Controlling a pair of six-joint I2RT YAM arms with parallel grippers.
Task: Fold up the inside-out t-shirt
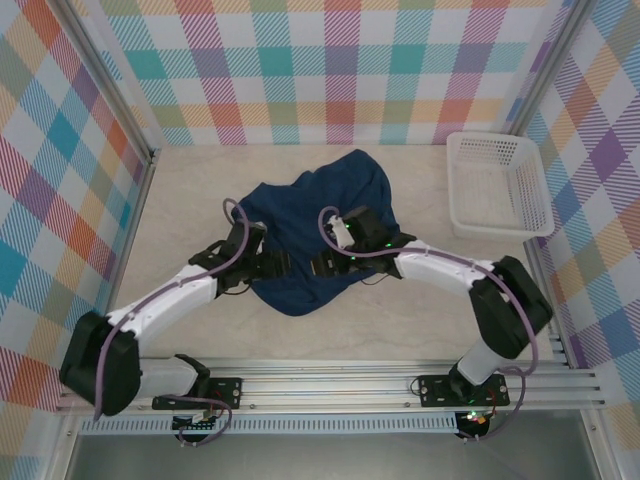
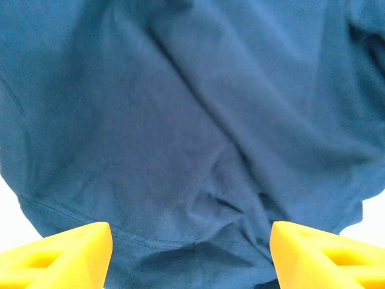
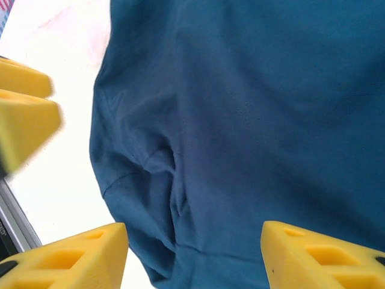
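Top external: rumpled, soft navy t-shirt (image 1: 310, 212) on pale table (image 1: 190, 200).

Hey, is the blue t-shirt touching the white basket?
Apart. The top view shows a strip of bare table between the t-shirt and the white basket.

Arms angled inward; left end effector (image 2: 190, 244) and right end effector (image 3: 194, 248) facing, near each other (both jaws spread).

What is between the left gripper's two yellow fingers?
Wrinkled cloth of the dark blue t-shirt lies under the gap between the open fingers of the left gripper, in the left wrist view.
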